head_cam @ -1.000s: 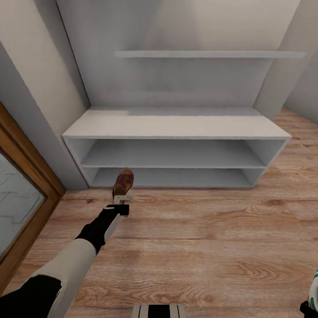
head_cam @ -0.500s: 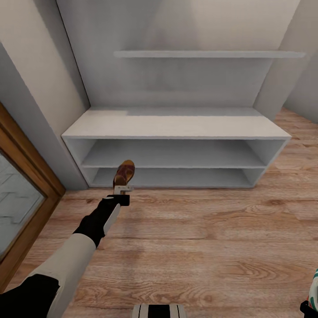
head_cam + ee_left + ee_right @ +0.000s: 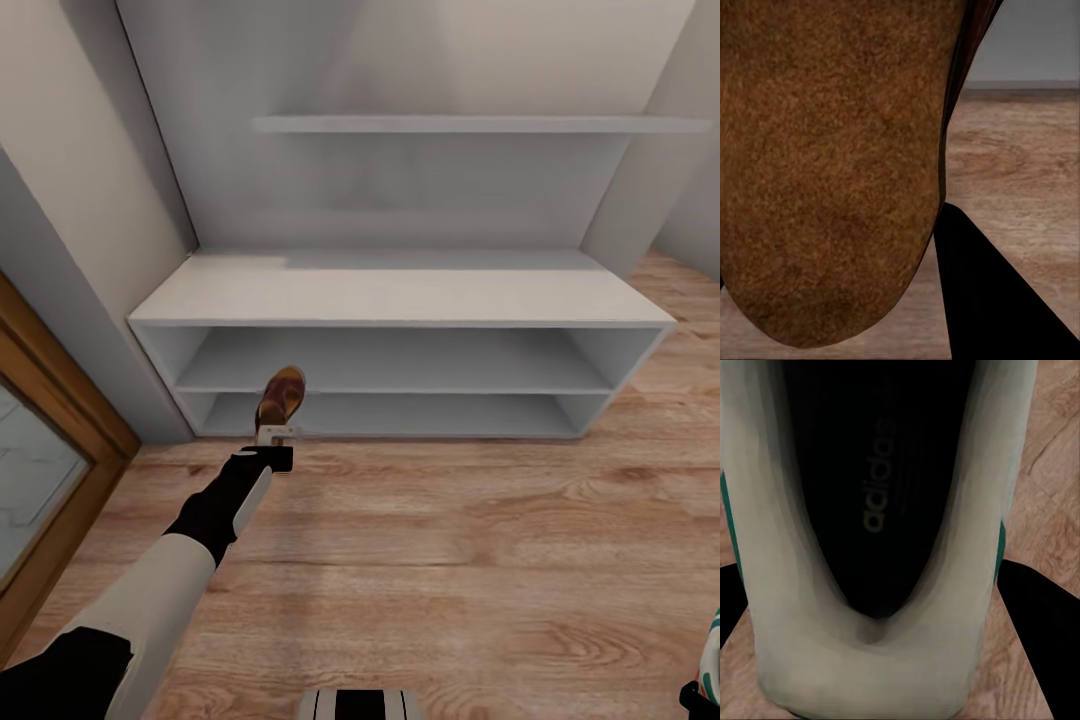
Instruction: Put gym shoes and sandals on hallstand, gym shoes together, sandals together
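Observation:
My left gripper [image 3: 276,437] is shut on a dark brown sandal [image 3: 281,396], held out in front of the lower shelf opening of the pale grey hallstand [image 3: 400,295], near its left end. In the left wrist view the sandal's brown sole [image 3: 832,165] looms close, beside one black finger [image 3: 997,300]. At the head view's lower right corner my right gripper [image 3: 700,697] holds a white gym shoe [image 3: 712,640]. Seen from the right wrist, that gym shoe [image 3: 877,652] shows its dark insole and green side stripes, with black fingers [image 3: 1039,615] on both sides. The other sandal and the other gym shoe are out of view.
The hallstand's bench top and two open shelves are bare, with a wall shelf [image 3: 470,124] above. A wood-framed glass door [image 3: 45,440] stands at the left. Wood-plank corridor floor [image 3: 450,560] stretches in front of the rack.
The camera has come closer, so the hallstand looks larger and lower. My left arm has lifted the sandal slightly and pushed it toward the lower shelves.

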